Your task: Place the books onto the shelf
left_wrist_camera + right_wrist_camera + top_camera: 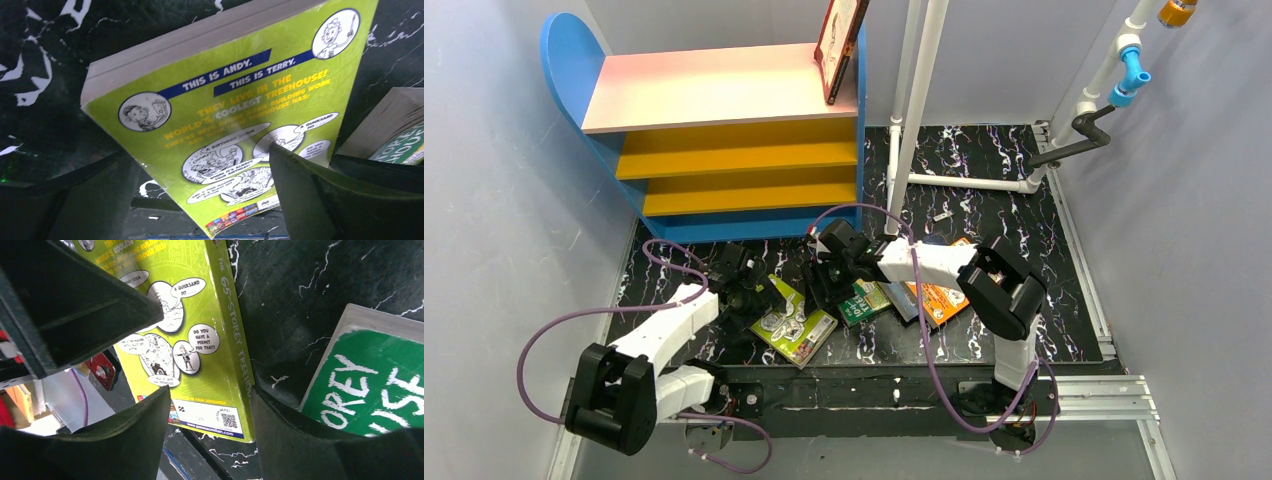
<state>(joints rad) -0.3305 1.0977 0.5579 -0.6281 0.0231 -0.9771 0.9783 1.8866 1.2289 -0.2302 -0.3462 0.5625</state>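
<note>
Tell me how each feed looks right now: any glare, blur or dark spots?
Top external: sharp and evenly lit, shelf clear, dark mat swallowing shadows. Left wrist: lime-green book print readable, its own fingers dark and soft. Right wrist: book print sharp, washed-out bright patch lower left.

Left tool [197, 152] gapes wide — right tool [210, 390], seemingly half-parted, points toward it.

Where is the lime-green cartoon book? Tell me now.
In the top view, the lime-green book lies flat on the black table, left of centre near the front edge, directly beside the left hand, with the green book to its right.
</note>
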